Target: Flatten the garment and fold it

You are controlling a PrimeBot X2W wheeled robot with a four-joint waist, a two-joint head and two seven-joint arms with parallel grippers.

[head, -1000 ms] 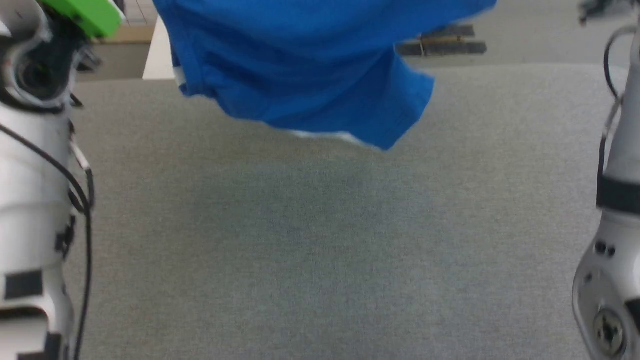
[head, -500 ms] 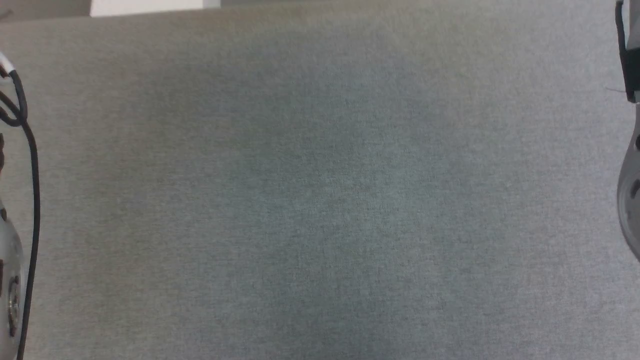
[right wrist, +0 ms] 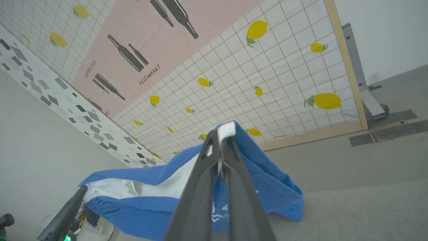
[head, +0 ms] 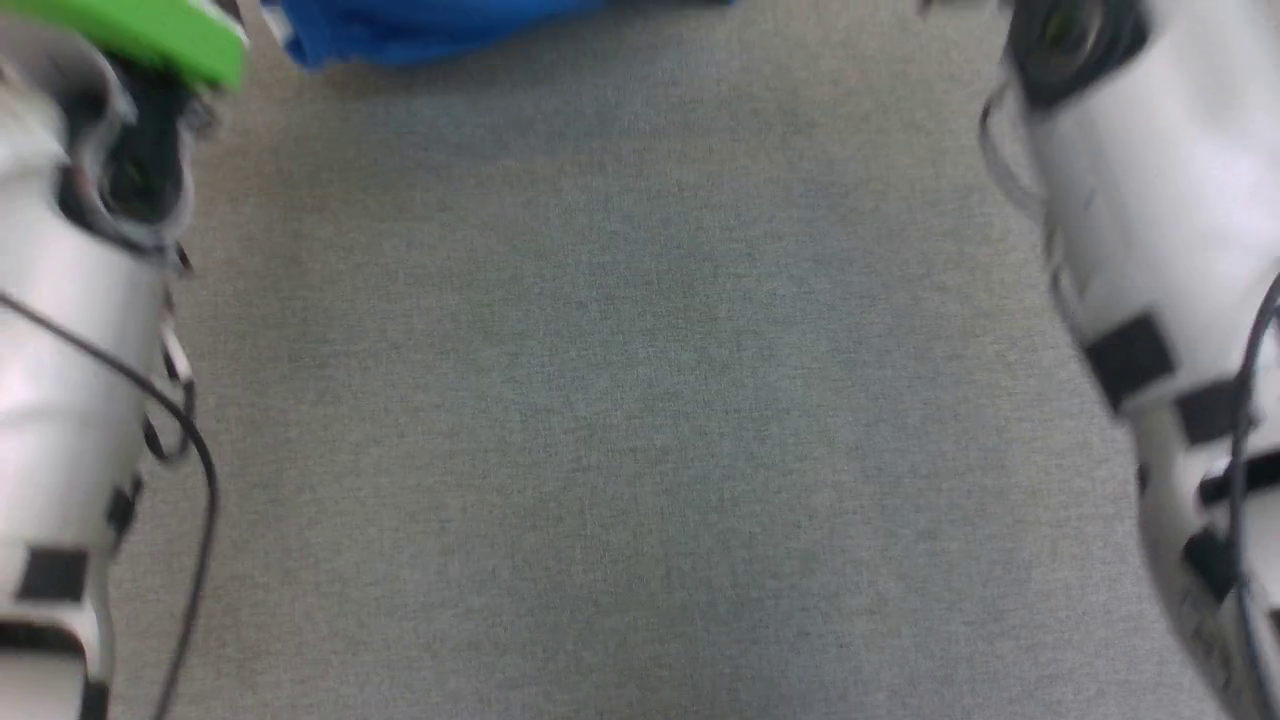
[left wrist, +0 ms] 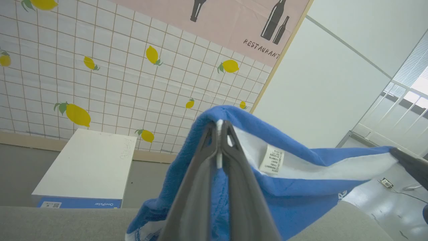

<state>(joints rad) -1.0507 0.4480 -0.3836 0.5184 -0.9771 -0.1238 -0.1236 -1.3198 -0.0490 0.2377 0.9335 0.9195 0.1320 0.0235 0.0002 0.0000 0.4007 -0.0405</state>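
left wrist view: left gripper (left wrist: 219, 129) pinches garment (left wrist: 294, 197).

The small blue fabric shorts (left wrist: 301, 187) hang stretched between the left gripper (left wrist: 219, 134) and the right gripper (right wrist: 220, 144), an edge pinched in each, over the far side of the grey felt-covered table (head: 640, 400). In the head view they sit at the top edge, left of centre, with the pale left forearm (head: 60, 350) at the left and the pale right forearm (head: 1150, 250) at the right. Behind the table stands a white rectangular box (left wrist: 87, 164), and behind that is the lemon-printed tiled wall panel (left wrist: 100, 67).
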